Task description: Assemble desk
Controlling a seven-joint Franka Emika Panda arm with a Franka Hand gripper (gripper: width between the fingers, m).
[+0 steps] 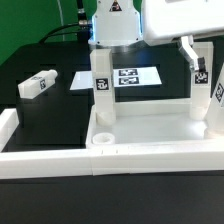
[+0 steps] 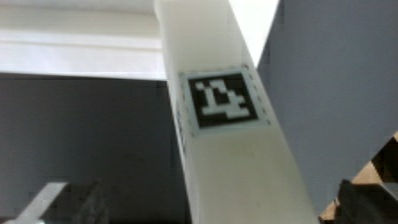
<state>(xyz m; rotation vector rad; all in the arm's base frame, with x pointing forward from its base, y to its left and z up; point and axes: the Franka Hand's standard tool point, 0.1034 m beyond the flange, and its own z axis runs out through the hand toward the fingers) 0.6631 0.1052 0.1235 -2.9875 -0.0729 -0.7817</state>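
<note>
- A black table fills the scene, with a green backdrop at the far side on the exterior view's left.
- The arm's white body is cut off by the upper frame edge. The top of the right-hand leg shows just below it.
- The wrist view is blurred and shows only a middle stretch of that leg; both its ends are out of frame.
- Every label is a black-and-white square tag with no readable writing. This includes the two tags on the marker board, which lies flat at the far side.
- The gripper is at the exterior view's right, its jaws spread wide to either side of the right-hand leg. One of the fingers stands clear of the leg; contact on the other side cannot be judged.
- The desk top lies near, rim up.
- A left-hand leg stands upright at its far left corner.
- A loose leg lies on the table, well apart at the left.
</note>
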